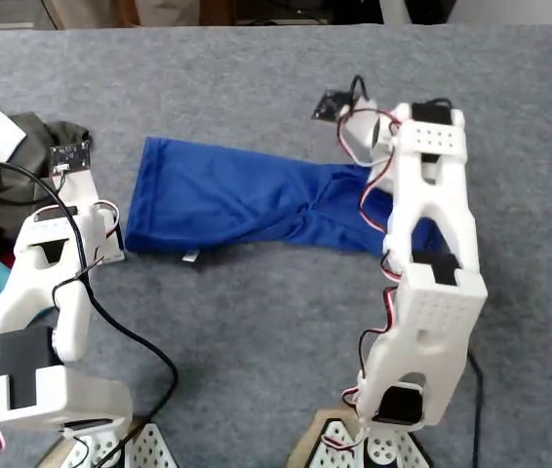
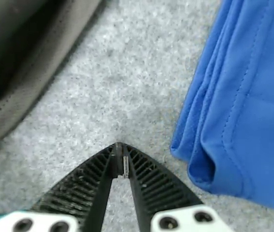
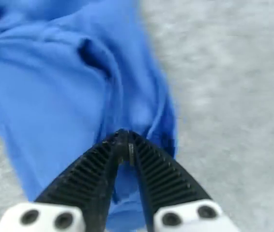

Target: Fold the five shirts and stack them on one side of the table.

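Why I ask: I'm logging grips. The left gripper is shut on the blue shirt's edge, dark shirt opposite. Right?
No. The left gripper is shut on nothing: the left wrist view shows its tips meeting over bare table beside the edge of the blue shirt, with the dark shirt opposite.

shirt [image 1: 227, 200] across table [image 1: 256, 331] centre, shirt pile [image 1: 3, 185] at left edge, left arm [image 1: 47, 283] between

Likely a robotics lab or test bench: grey felt-covered table [image 1: 256, 351], 2 white plastic arms, left arm [image 1: 37, 292] and right arm [image 1: 432, 253], on flat bases [image 1: 339, 441], bare red-and-white wiring [image 1: 374, 185], loose black cable [image 1: 130, 336], heap of shirts [image 1: 32, 136] at 1 side.
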Motion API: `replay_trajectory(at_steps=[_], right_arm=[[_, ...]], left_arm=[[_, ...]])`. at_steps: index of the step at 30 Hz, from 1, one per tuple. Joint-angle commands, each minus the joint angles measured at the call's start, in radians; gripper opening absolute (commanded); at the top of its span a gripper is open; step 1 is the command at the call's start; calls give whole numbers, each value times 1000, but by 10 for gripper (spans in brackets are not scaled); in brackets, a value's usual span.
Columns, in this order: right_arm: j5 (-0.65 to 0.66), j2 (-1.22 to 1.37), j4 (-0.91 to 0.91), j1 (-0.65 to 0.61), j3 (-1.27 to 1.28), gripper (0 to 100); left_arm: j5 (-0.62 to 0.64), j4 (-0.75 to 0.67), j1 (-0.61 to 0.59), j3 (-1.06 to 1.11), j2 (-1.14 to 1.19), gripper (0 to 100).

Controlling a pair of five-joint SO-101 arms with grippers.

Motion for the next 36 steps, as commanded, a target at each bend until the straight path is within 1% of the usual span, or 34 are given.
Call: replay_trajectory(at_steps=[1,4,7,10,13,17,23,26,32,34,36], right_arm=[[-21,-1,58,21,-156,5],[-21,-1,166,27,-257,5],[-21,-1,311,30,-338,5],[-21,-1,445,35,-360,5],[-61,-1,437,51,-302,5],[-75,-2,427,53,-154,5],[-118,-71,207,54,120,5],[-160,-114,5,54,240,5],[-169,-119,-288,61,262,5],[-169,-119,-348,61,262,5],[-169,-124,-367,59,260,5]], left_arm=[[-6,-11,0,-5,-38,21],[-6,-11,0,-5,-38,21],[-6,-11,0,-5,-38,21],[-6,-9,0,-5,-38,21],[-6,-9,0,-5,-38,21],[-6,-9,0,-5,-38,21],[-6,-9,0,-5,-38,21],[-6,-9,0,-5,-38,21],[-6,-9,0,-5,-38,21],[-6,-9,0,-5,-38,21],[-6,-9,0,-5,-38,21]])
